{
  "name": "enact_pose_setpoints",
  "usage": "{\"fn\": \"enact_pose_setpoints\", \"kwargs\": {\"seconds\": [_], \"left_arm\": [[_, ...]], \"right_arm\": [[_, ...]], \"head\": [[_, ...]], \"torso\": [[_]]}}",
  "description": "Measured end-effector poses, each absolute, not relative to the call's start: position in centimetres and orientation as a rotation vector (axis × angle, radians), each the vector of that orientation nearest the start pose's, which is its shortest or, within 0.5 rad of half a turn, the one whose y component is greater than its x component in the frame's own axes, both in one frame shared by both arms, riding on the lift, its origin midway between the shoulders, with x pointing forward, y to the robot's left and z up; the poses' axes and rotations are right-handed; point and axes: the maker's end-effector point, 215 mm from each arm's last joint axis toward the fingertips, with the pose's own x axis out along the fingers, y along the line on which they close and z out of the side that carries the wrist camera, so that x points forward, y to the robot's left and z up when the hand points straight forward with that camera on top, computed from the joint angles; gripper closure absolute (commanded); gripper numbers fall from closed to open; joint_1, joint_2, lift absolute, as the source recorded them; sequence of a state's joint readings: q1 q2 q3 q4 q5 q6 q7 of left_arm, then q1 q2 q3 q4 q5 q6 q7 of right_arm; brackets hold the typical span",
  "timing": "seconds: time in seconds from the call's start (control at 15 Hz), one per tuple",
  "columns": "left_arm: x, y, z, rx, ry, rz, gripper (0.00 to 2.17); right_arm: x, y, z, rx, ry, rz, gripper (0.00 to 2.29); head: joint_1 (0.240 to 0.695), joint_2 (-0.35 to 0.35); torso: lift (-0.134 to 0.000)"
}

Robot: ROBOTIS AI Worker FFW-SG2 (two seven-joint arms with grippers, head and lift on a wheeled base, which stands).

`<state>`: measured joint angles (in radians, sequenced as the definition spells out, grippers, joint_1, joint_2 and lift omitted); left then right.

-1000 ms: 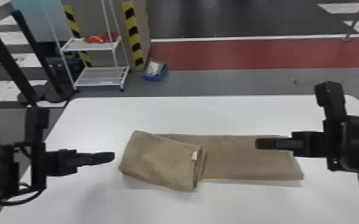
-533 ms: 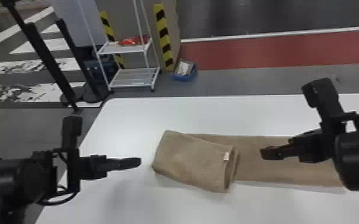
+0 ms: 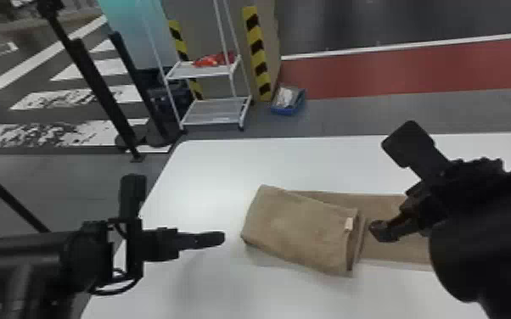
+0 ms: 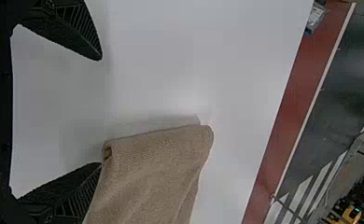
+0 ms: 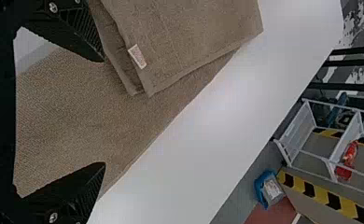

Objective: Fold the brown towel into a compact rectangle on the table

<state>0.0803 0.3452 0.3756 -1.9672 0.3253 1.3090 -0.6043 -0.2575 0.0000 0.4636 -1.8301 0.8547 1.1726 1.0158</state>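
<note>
The left gripper and right gripper stand wide and empty, at nine and three o'clock of the brown towel's folded end. That plush, slightly skewed block, with a pale tag, seems done; the flat strip towards three o'clock remains to fold. Beneath lies the smooth white table.

Brown towel, white tag on it, white worktop, black left claw, black right claw, beyond the far edge a red floor band, yellow strip with slanted black stripes
</note>
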Motion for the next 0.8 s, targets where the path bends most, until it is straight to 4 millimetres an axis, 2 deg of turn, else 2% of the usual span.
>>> {"fn": "enact_pose_setpoints", "kwargs": {"seconds": [0.27, 0.6, 0.8], "left_arm": [[44.0, 34.1, -42.8, -0.323, 0.839, -0.32, 0.08], [43.8, 34.2, -43.2, -0.331, 0.846, -0.316, 0.08], [43.7, 34.4, -43.4, -0.335, 0.848, -0.313, 0.08]], "right_arm": [[51.7, -2.7, -39.3, -0.712, 0.734, 0.805, 0.09], [53.5, -1.9, -40.5, -1.106, 0.687, 0.915, 0.13], [52.3, -0.5, -41.1, -1.216, 0.699, 1.048, 0.13]], "head": [[0.695, 0.35], [0.695, 0.35], [0.695, 0.35]], "torso": [[-0.128], [-0.128], [-0.128]]}}
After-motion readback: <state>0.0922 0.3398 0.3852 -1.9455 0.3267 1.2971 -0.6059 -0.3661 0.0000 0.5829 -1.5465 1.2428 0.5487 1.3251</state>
